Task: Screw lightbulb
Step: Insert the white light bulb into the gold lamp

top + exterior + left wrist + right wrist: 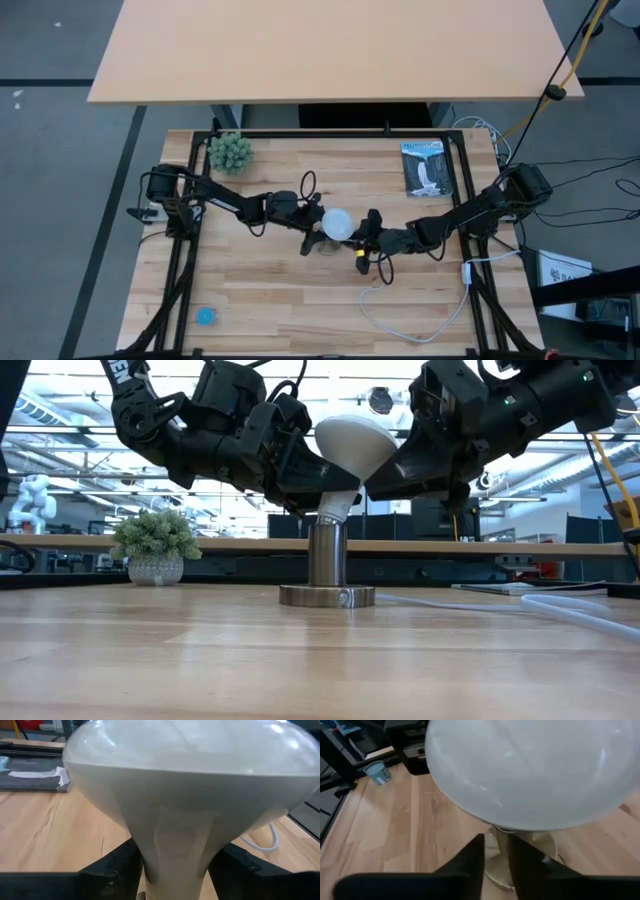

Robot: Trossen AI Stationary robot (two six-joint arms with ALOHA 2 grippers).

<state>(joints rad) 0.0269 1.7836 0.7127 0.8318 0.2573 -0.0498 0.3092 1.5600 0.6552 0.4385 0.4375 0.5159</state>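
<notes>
- Low view shows the white frosted lightbulb [352, 448] tilted, its narrow neck resting at the mouth of the silvery cylindrical metal socket [326, 555], which stands on a round base near the middle of the light wooden slatted table [150, 650]
- Left gripper [175, 870] has its dark fingers [120, 865] on either side of the bulb's tapered neck, pinching it from the table's left side
- Right gripper [495, 857] reaches in from the right beneath the globe; its fingers stand slightly parted by the socket's stem, and I cannot tell whether they touch anything
- Risk, as I judge it: the bulb leans off the socket's axis, so turning it now could cross the threads or jam the base
- If the left fingers loosen while the bulb sits crooked, it could tip out and roll over the table
- Pressing sideways could also slide the socket, since only its white cord [420, 325], trailing toward the near right corner, restrains it
</notes>
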